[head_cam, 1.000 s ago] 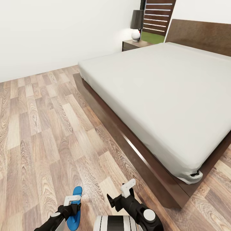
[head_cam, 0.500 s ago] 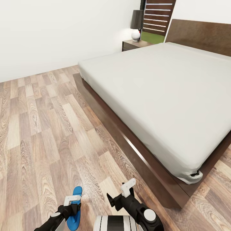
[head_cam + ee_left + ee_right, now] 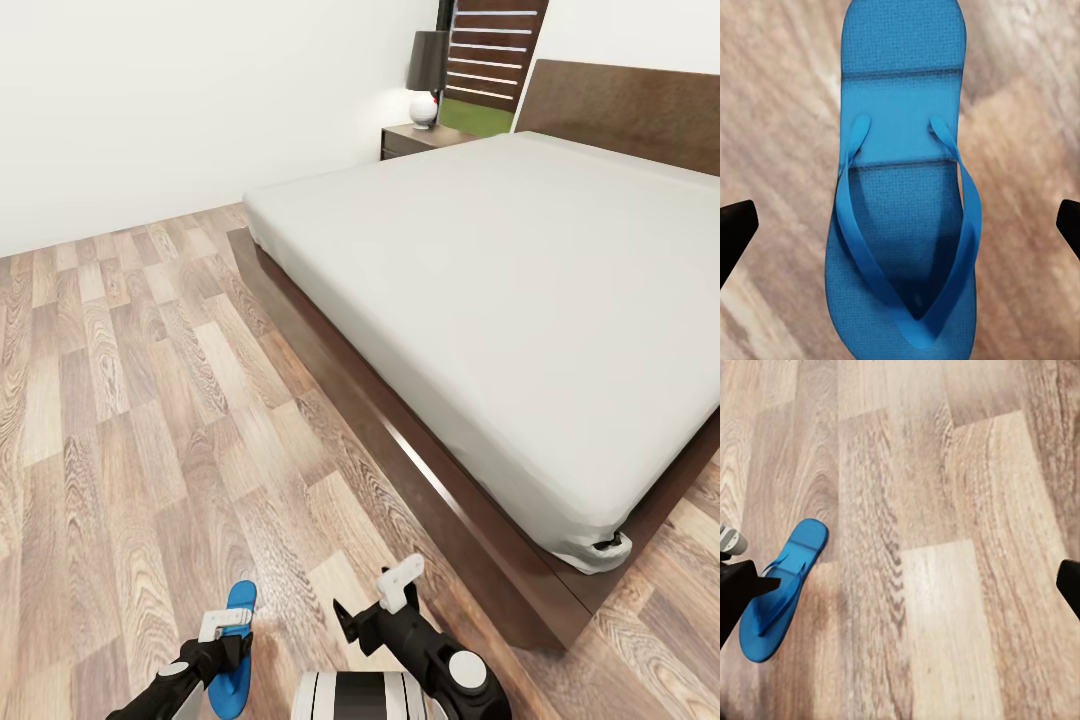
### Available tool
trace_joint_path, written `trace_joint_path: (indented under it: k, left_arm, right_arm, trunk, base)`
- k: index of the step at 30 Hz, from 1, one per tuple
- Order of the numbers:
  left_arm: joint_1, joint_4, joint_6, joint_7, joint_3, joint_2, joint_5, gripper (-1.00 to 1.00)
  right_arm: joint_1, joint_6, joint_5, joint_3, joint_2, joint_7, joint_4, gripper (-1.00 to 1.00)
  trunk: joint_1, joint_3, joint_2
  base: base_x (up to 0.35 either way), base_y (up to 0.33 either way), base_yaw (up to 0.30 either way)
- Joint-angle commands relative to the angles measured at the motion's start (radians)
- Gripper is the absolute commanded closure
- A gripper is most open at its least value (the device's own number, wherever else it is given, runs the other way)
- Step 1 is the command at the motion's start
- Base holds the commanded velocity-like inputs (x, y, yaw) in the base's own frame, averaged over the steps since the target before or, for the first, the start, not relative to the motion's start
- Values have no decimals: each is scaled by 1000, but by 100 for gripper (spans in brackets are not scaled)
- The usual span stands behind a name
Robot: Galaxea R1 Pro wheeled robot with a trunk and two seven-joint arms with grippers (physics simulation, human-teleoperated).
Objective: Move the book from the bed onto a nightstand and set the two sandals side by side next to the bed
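Head view: one blue sandal [image 3: 233,650] is seen flat on the wood-plank floor [image 3: 130,420] beneath the left gripper [image 3: 900,225], jaws spread wide. The right gripper [image 3: 398,585] is held open nearby, beside the bed [image 3: 520,290].

The wood-plank floor [image 3: 130,400] carries a blue sandal [image 3: 235,655] lying flat, near the bed's [image 3: 520,300] foot corner. The grey mattress top is bare. A lamp [image 3: 427,75] stands on the nightstand [image 3: 415,140].

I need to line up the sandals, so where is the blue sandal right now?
The blue sandal lies flat on the wood floor directly under the open left gripper, at the head view's bottom left, well short of the bed.
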Motion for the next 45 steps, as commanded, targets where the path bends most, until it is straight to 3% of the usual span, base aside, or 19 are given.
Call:
trace_joint_path:
  k: [1,23,45]
  left_arm:
    - [0,1,-2,-2,1,0,7,-100]
    - [0,1,-2,-2,1,0,7,-100]
    - [0,1,-2,-2,0,0,7,-100]
  right_arm:
    - [0,5,1,-1,0,2,-2,-100]
    - [10,5,2,-7,-8,4,-127,-100]
    - [12,5,2,-3,-9,4,-141,-100]
  trunk:
    - [0,-1,0]
    - [0,-1,0]
    - [0,-1,0]
  base:
    - [0,0,0]
    - [0,0,0]
    - [0,0,0]
